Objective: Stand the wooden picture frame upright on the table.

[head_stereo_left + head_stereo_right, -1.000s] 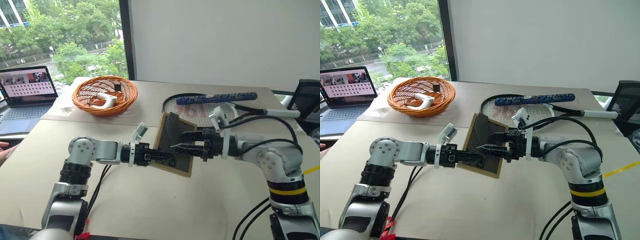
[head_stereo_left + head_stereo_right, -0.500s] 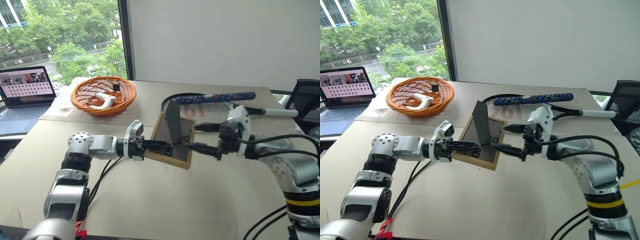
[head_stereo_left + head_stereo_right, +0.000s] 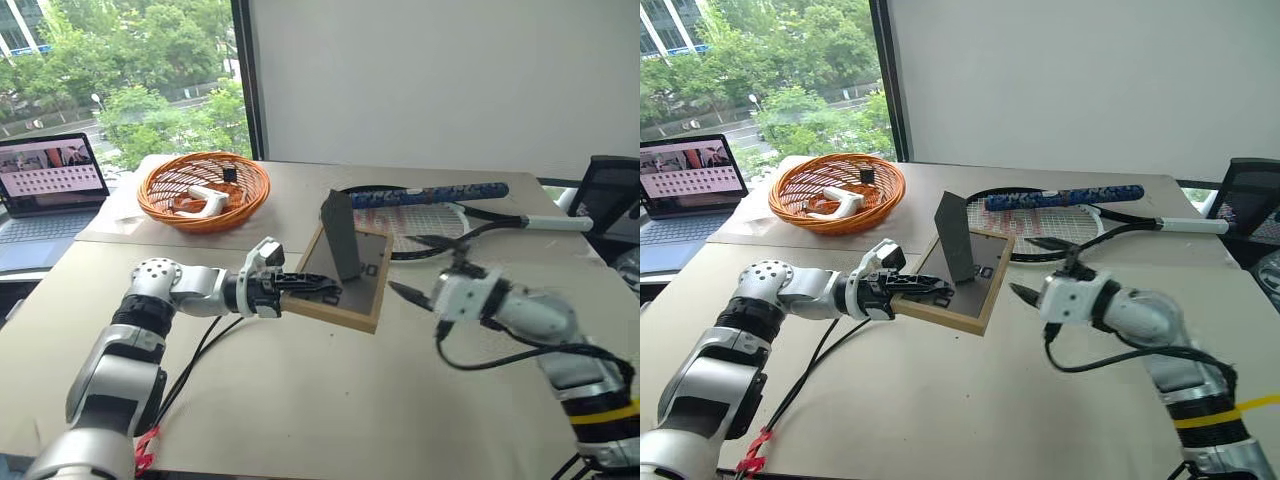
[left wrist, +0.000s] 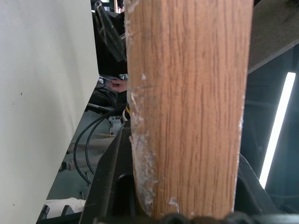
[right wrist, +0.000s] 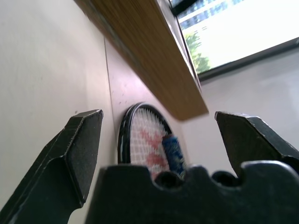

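Gripping the near left edge of the wooden picture frame (image 3: 345,278), the left gripper (image 3: 322,289) has its black fingers closed on the light-wood rim and holds the frame tilted above the table (image 3: 300,400), dark back panel facing up. The fold-out stand (image 3: 340,234) sticks up from that back panel, swung out. In the left wrist view the frame's wood edge (image 4: 187,107) runs straight up between the gripper's fingers. The right gripper (image 3: 425,268) hangs just to the right of the frame, apart from it, its two fingers spread wide and holding nothing; its wrist view looks under the frame's edge (image 5: 149,60) toward the racket head. Beyond the frame a tennis racket (image 3: 430,215) lies flat on the table, and an orange woven basket (image 3: 203,190) sits at the far left beside an open laptop (image 3: 52,195).
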Robot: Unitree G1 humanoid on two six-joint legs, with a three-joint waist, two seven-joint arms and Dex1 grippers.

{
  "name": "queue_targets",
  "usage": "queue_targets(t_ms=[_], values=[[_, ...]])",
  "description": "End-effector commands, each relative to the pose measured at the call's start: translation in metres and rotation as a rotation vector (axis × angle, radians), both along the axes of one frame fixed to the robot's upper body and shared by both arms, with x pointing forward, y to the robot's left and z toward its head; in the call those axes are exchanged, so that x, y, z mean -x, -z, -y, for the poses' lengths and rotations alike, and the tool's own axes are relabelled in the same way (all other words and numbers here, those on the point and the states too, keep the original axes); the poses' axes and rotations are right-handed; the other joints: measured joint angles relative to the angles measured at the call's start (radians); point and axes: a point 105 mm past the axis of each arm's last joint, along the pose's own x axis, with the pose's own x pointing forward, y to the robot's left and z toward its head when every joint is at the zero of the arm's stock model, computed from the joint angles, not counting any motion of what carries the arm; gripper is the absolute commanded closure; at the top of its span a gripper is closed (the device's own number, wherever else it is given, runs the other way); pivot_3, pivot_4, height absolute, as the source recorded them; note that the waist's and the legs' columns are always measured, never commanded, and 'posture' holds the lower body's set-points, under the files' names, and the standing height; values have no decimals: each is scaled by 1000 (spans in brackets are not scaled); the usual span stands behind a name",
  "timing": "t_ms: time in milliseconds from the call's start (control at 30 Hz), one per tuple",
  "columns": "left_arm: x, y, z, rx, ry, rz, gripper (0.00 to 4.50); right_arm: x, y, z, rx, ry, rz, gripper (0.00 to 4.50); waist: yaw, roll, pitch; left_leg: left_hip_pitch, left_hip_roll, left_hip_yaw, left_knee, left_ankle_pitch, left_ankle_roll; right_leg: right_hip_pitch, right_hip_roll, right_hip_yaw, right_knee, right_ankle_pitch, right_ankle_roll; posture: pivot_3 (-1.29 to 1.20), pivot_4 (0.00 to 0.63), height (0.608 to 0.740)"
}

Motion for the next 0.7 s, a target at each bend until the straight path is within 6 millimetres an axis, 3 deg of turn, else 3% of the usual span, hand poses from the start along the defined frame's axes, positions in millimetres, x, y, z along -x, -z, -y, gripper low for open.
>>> queue_targets(t_ms=[33,100,133,200,367,500,567,700], values=[[2,-18,0,64,29,30,3429,4,-22,-10,-30,-51,152,31,1,0,0,0,0,0,0,0,0,0,0,0,0,0,0,0,150,705],[3,-17,1,60,36,29,3429,5,-23,-15,-39,-76,163,31,3,0,0,0,0,0,0,0,0,1,0,0,0,0,0,0,150,705],[4,-17,1,57,41,31,3429,5,-22,-17,-45,-88,153,537,3,0,0,0,0,0,0,0,0,1,0,-1,0,0,0,0,150,705],[6,-17,1,53,50,36,3429,5,-20,-19,-49,-102,143,1009,5,0,0,0,0,-1,0,0,-1,1,0,-1,0,0,0,0,150,705],[14,-14,-1,16,66,87,3429,3,-20,-19,-77,-112,119,2750,5,0,1,0,0,-1,0,1,-2,2,0,-1,1,0,0,0,150,705],[19,-23,-8,27,25,216,3429,-2,-21,-13,-128,-94,76,2816,3,1,1,0,0,-2,1,2,-2,2,0,-2,1,0,0,0,150,705],[24,-31,-15,38,-1,295,2430,-5,-22,-8,-137,-81,69,2816,1,-1,2,0,0,-2,0,2,-3,2,0,-2,2,0,0,0,150,705],[33,-51,-46,16,-112,499,1012,-17,-22,6,-193,-45,-17,3165,-4,0,3,1,0,-3,0,4,-5,3,0,-3,2,0,-1,0,150,705]])
